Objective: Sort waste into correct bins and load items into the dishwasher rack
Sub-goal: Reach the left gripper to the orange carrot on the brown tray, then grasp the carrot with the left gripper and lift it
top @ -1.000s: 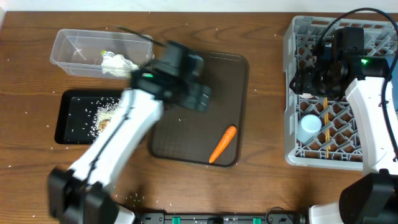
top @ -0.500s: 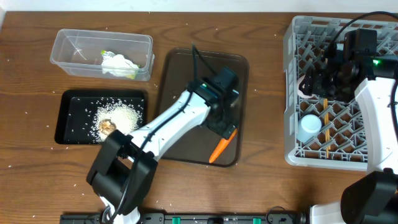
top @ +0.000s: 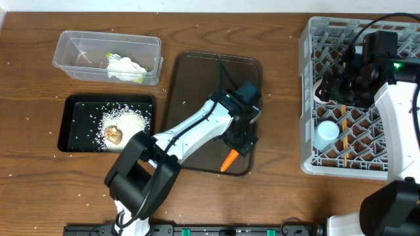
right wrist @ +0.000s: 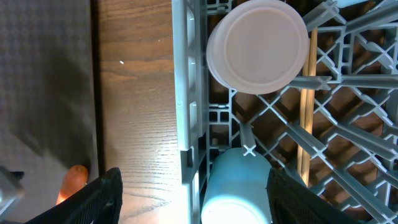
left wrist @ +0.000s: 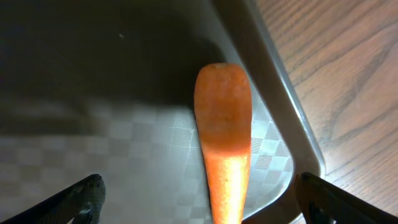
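The left gripper hangs low over the near right corner of the brown serving tray, its fingers spread wide on either side of the carrot and touching neither side of it, so it grasps nothing. The carrot lies flat on the tray floor close to the rim, its thin end pointing near and left in the overhead view. Far left on the table, the clear tub holds crumpled tissue. Just near it, the black tray carries rice and a brown lump. At the right, the right gripper hovers over the left edge of the dishwasher rack, fingers apart and empty. Below it a pale pink cup and a light-blue cup sit in the rack, with two chopsticks lying across the grid just beside them.
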Motion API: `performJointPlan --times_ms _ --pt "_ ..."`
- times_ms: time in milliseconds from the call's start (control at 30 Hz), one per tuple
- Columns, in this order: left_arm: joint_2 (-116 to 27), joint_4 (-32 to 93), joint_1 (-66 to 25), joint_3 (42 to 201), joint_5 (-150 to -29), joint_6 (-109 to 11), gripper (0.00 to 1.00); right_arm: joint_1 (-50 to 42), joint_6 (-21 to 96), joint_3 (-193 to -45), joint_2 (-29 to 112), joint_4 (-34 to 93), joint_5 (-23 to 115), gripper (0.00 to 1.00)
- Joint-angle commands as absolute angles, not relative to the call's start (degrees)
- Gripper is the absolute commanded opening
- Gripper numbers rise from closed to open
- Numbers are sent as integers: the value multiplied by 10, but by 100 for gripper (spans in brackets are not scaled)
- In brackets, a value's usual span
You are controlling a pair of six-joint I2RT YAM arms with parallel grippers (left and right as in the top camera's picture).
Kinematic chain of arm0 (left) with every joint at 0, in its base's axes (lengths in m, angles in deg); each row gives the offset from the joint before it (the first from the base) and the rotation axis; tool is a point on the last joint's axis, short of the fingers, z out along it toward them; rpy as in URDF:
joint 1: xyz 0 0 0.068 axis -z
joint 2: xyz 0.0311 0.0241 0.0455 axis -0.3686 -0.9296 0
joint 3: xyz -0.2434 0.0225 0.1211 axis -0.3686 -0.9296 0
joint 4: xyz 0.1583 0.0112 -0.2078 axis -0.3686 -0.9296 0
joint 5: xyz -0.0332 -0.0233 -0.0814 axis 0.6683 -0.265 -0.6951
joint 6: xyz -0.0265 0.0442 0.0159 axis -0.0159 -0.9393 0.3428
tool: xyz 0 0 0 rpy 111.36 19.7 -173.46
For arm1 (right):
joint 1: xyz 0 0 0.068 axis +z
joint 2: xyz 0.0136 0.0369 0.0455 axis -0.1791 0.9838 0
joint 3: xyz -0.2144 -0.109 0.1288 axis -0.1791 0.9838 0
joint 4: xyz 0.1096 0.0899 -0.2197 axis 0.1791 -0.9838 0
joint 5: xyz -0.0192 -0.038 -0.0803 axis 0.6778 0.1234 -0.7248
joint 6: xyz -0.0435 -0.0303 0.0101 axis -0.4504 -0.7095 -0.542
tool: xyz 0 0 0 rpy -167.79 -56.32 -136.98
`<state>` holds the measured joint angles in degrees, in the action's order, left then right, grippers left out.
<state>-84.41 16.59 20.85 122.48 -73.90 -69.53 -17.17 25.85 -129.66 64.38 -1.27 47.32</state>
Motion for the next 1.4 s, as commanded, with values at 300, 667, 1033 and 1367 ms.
performJointPlan --times_ms 300,667,1033,1367 --pt "-858 120 207 1220 -789 -702 96 -174 262 -1307 631 -13 474 69" --pt "-897 99 190 1238 -790 -662 92 -174 262 -1307 631 -14 474 69" --pt "-904 107 184 1238 -791 -653 71 -174 261 -1307 631 -15 474 69" --pt "-904 115 187 1267 -791 -719 72 -174 257 -1307 631 -22 474 69"
